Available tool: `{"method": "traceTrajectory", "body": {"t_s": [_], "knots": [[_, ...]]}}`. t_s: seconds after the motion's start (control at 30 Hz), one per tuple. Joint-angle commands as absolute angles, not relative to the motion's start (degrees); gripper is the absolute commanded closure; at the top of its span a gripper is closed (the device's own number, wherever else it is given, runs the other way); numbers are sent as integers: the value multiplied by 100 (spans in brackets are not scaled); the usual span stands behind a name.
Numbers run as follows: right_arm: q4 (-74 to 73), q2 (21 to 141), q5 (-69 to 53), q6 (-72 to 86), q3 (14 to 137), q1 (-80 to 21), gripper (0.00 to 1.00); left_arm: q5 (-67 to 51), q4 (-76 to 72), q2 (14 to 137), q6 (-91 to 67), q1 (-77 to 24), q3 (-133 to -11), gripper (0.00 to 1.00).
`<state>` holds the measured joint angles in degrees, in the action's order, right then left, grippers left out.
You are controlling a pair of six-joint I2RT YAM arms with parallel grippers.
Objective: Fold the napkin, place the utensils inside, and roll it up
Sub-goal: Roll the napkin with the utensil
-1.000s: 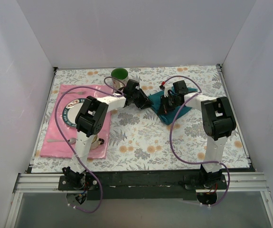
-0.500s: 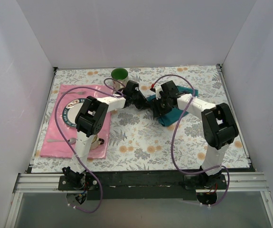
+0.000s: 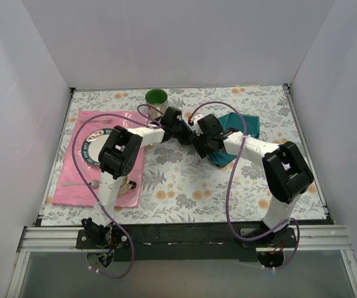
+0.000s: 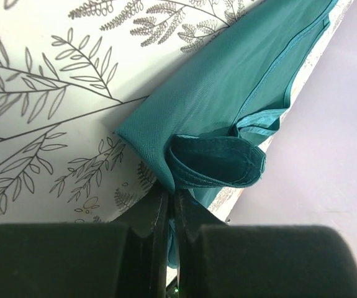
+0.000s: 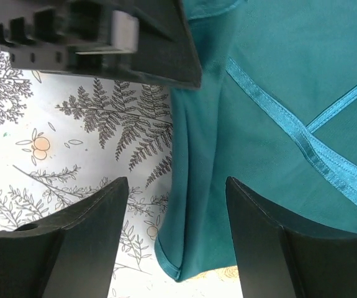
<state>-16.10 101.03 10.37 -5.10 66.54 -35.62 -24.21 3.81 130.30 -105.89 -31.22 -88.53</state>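
Teal napkin [image 4: 215,93], half hidden from above, pinched in left jaws; right jaws wide apart

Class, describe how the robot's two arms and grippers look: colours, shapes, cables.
Both the left arm and right arm have white tubular links joined by chunky black joint housings. A purple cable loops loosely along each. The left gripper and right gripper have matte black, flat, wedge-shaped fingers. No markings are readable.

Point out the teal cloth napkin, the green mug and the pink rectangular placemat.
teal cloth napkin [image 3: 243,123]: top external, far flat part
green mug [image 3: 156,97]: top external, open top
pink rectangular placemat [image 3: 69,162]: top external, bare left part
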Motion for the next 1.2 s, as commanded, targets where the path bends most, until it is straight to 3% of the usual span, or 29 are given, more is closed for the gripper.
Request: {"method": "traceTrajectory", "body": {"t_s": [0.0, 0.9, 1.1, 1.17], "knots": [[-1064, 10151, 1775, -694, 6531, -3788, 28, -2619, 369, 12569, -10740, -3067, -8763, 100], [-817, 11302, 3832, -1099, 6434, -4166, 41, -2751, 202, 12542, -10898, -2997, -8648, 100], [-765, 11435, 3393, -1020, 6363, -4175, 57, -2760, 237, 12542, -10872, -2988, -8684, 100], [-712, 11382, 3218, -1002, 6302, -4157, 67, -2751, 229, 12525, -10846, -2971, -8623, 100]]}}
